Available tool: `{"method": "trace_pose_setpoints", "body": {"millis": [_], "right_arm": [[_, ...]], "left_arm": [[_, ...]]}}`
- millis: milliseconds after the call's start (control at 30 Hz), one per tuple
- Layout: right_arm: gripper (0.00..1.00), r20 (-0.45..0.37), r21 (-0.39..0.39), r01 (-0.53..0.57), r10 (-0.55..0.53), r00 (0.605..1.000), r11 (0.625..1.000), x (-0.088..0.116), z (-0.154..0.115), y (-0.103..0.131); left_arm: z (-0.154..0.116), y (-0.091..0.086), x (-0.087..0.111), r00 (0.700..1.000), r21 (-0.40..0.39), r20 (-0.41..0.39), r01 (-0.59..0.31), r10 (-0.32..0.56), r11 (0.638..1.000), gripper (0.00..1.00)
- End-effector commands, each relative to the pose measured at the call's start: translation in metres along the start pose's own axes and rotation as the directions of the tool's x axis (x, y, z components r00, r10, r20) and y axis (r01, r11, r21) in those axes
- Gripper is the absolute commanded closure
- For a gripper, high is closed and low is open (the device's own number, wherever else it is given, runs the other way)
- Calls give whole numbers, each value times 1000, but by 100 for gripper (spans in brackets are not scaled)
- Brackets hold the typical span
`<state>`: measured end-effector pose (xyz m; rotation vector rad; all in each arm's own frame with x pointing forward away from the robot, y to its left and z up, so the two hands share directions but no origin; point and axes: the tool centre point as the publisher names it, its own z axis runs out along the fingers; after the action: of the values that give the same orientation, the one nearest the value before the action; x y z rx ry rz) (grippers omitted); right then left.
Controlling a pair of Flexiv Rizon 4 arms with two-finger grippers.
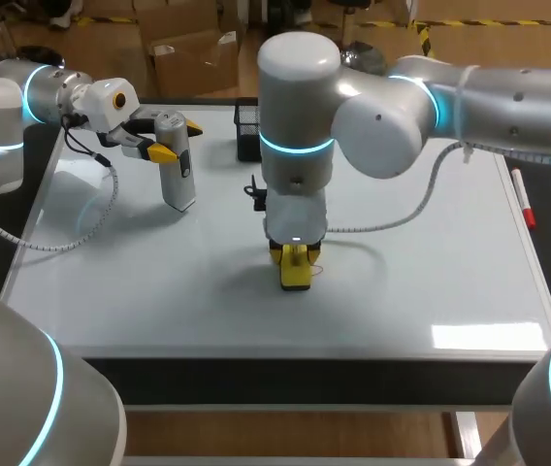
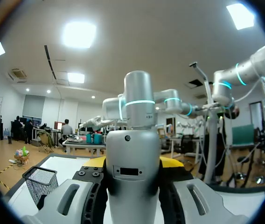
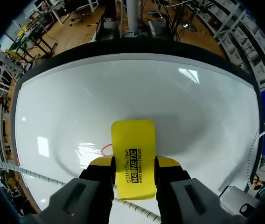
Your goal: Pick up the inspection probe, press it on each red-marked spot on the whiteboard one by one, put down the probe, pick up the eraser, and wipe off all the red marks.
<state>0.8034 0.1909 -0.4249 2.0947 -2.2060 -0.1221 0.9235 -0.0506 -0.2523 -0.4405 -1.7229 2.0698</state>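
The inspection probe (image 1: 177,165), a silver-grey cylinder, stands roughly upright over the far left of the whiteboard (image 1: 402,291). My left gripper (image 1: 178,141) is shut on its upper part. In the left wrist view the probe (image 2: 132,168) fills the gap between the fingers. My right arm reaches to the board's middle, pointing down, with its gripper (image 1: 295,254) shut on the yellow eraser (image 1: 296,272), which rests on the board. In the right wrist view the eraser (image 3: 133,156) sticks out ahead of the right gripper (image 3: 133,164), and a thin red mark (image 3: 105,149) shows just beside it.
A black mesh basket (image 1: 247,131) stands at the board's far edge, behind my right arm, and also shows as the basket (image 2: 39,184) beside the left gripper. A red marker (image 1: 523,199) lies along the board's right edge. A grey cable (image 1: 392,218) hangs from my right arm.
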Motion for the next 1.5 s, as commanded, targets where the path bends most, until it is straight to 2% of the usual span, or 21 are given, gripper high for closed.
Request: {"method": "trace_pose_setpoints", "body": {"millis": [33, 1000, 1267, 1500], "right_arm": [[100, 5, -7, -1, 1, 1000, 1000, 8, 5, -2], [100, -26, -35, -156, 155, 988, 987, 95, 12, -2], [100, -6, -23, -143, 143, 990, 989, 104, -9, -3], [100, -25, 7, -129, 129, 991, 992, 110, -36, -8]], "left_arm": [[0, -2, 0, 1000, -2, -2, 1, -1, 1000, 100], [0, -2, 0, 1000, -2, -2, 1, -1, 1000, 100], [0, -2, 0, 1000, -2, -2, 1, -1, 1000, 100], [0, -2, 0, 1000, -2, -2, 1, -1, 1000, 100]]}}
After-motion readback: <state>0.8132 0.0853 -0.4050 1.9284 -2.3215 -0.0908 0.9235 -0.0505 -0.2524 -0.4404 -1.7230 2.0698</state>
